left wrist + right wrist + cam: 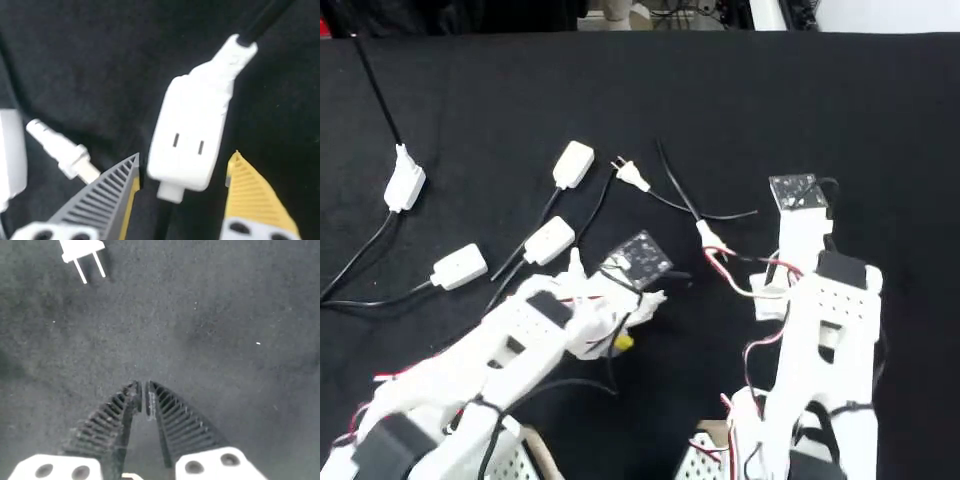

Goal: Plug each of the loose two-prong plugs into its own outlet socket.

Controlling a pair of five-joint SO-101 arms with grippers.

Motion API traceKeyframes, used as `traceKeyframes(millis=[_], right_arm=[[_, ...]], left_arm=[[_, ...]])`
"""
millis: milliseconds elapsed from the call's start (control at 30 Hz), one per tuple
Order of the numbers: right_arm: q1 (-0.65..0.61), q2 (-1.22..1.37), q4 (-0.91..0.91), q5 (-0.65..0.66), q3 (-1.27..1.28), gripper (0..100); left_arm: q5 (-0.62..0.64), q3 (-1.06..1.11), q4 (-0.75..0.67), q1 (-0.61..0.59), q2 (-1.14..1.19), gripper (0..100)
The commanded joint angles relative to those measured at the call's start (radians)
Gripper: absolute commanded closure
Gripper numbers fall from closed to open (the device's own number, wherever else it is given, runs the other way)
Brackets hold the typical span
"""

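Nearby, outlet socket [187,135] between parted left jaws, white connector [60,150] beside.

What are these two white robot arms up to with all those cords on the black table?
They are meant to push loose plugs into sockets. The left arm's claw is open around the end of a white rectangular two-slot outlet socket on a black cord, not squeezing it. The right arm's claw is shut and empty above the black table, and a white two-prong plug lies loose farther off, not in any socket.
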Motion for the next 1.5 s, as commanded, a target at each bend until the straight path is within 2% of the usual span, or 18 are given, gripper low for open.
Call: traceKeyframes(millis=[0,167,233,367,633,733,800,900,1067,1167,1267,1467], right_arm=[[0.02,0.035,-0.035,0.008,-0.048,98.5],[0.012,0.045,-0.048,0.006,-0.048,98.5],[0.012,0.045,-0.048,0.005,-0.048,98.5],[0.012,0.045,-0.048,0.003,-0.048,98.5],[0.012,0.045,-0.048,0.0,-0.048,98.5],[0.012,0.045,-0.046,0.0,-0.048,98.4],[0.012,0.045,-0.044,0.0,-0.048,98.4],[0.012,0.047,-0.043,0.0,-0.048,98.4],[0.005,0.051,-0.041,0.0,-0.048,98.4],[-0.038,0.05,-0.046,-0.002,-0.03,98.4],[-0.08,0.051,-0.048,-0.002,-0.022,98.5],[-0.091,0.051,-0.048,-0.002,-0.024,98.4]], left_arm=[[-0.005,-0.073,-0.021,0.021,0.044,72],[-0.005,-0.084,-0.029,0.021,0.055,73],[-0.005,-0.084,-0.035,0.021,0.055,79],[-0.005,-0.074,-0.087,0.035,0.063,97],[-0.006,-0.047,-0.083,0.054,0.052,97],[-0.011,-0.076,-0.008,0.007,0.017,97],[-0.011,-0.119,0.097,-0.065,-0.051,97],[-0.011,-0.173,0.23,-0.242,-0.192,97],[-0.014,-0.177,0.269,-0.601,-0.388,97],[-0.115,-0.159,0.229,-0.774,-0.41,97],[-0.196,-0.124,0.124,-0.891,-0.37,97],[-0.204,-0.148,-0.095,-0.931,-0.126,97]])
